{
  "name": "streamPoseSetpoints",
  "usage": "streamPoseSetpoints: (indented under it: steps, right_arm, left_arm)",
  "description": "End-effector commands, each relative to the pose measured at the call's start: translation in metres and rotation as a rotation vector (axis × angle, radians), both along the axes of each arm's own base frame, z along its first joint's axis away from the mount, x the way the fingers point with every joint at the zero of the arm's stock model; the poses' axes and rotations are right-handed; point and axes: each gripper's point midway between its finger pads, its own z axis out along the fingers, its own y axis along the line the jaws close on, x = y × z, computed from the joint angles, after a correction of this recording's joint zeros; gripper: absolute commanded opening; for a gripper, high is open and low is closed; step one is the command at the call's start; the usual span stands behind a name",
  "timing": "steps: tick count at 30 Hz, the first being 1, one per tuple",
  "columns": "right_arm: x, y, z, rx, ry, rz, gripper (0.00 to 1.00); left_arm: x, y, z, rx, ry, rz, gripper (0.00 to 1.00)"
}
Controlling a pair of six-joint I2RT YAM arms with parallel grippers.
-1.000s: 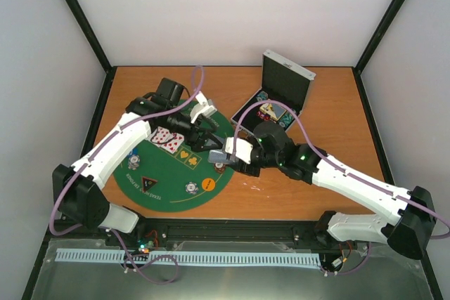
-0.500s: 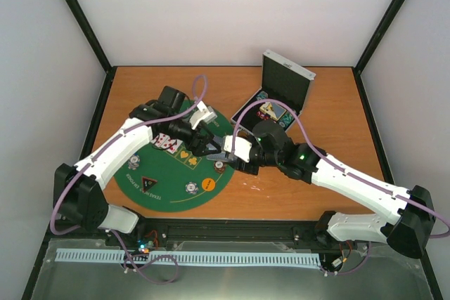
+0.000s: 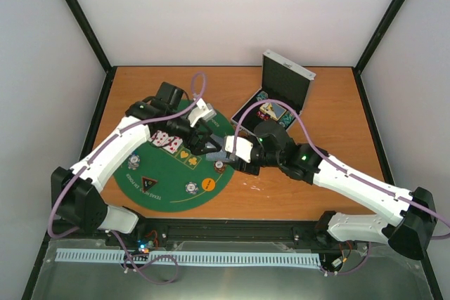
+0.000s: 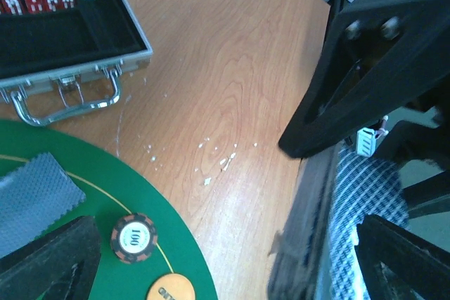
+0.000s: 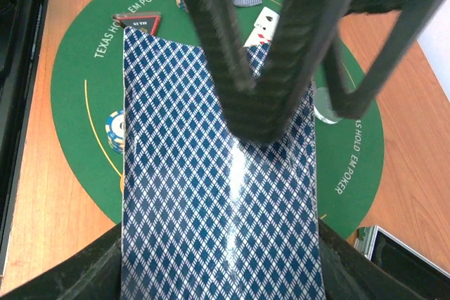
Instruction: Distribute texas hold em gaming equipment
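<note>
Card with a blue diamond-patterned back (image 5: 218, 194) clenched by its long edges in my right claw (image 5: 221, 275), above the round green felt mat (image 5: 84, 103).
Its near end is cut off at the wrist view's bottom, and I cannot tell one card from a stack. Blurred dark fingers (image 5: 218, 47) of my left claw (image 3: 206, 144), spread apart, hide part of its far half. Its long axis runs straight out from the right claw, far end toward the black triangular marker (image 5: 137, 20).

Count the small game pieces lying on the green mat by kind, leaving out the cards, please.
Striped chips: 3
Orange disc: 1
Clear disc: 1
Black triangular marker: 1
Total: 6
</note>
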Motion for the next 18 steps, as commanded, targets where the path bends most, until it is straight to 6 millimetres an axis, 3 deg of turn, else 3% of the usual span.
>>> streamPoseSetpoints:
  steps: [1, 9, 11, 15, 18]
  right_arm:
    - [-0.007, 0.005, 0.019, 0.062, -0.036, 0.045, 0.55]
    - [-0.015, 0.007, 0.014, 0.058, -0.013, 0.116, 0.56]
    - [-0.02, 0.008, 0.015, 0.052, -0.007, 0.15, 0.56]
    - [-0.026, 0.01, 0.015, 0.028, -0.002, 0.204, 0.56]
    - [-0.028, 0.014, 0.014, 0.019, 0.004, 0.232, 0.55]
  left_arm:
    - [-0.001, -0.006, 0.053, -0.063, -0.125, -0.071, 1.0]
    - [-0.019, 0.014, 0.118, -0.052, -0.428, -0.116, 1.0]
    - [-0.036, 0.026, 0.12, -0.022, -0.537, -0.173, 1.0]
    - [-0.087, 0.057, 0.105, 0.048, -0.836, -0.384, 1.0]
    - [-0.11, 0.072, 0.106, 0.087, -1.226, -0.54, 1.0]
